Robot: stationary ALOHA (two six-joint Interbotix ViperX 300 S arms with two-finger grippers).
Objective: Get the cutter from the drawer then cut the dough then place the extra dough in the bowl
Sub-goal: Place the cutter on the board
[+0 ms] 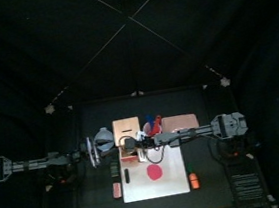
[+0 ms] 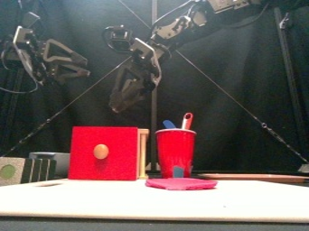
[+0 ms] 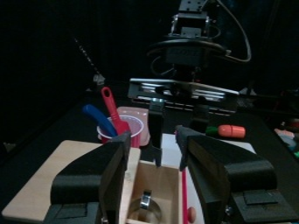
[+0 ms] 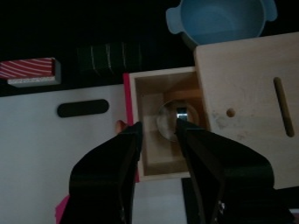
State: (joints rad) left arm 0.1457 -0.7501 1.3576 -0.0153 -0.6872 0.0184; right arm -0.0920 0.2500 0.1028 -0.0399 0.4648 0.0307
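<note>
The pale wooden box (image 4: 246, 79) has its drawer pulled out behind the red front (image 2: 103, 153). In the drawer lies the round metal cutter (image 4: 181, 114), which the left wrist view also shows (image 3: 142, 203). My right gripper (image 4: 162, 131) hangs open right above the cutter, one jaw over it and the other over the drawer's front edge, not touching. My left gripper (image 3: 158, 144) is open too, held high on the box's left, facing the right gripper (image 3: 176, 122). The pink dough (image 2: 182, 184) lies flat on the white cutting board (image 1: 176, 178). Left of the box stands the blue-grey bowl (image 4: 222, 17).
A red cup (image 2: 175, 152) with a blue and a red toy knife stands right of the box, close to the right arm. A red toy food (image 3: 230, 130) lies farther off. A red-striped toy (image 4: 33, 68) sits beyond the board's edge.
</note>
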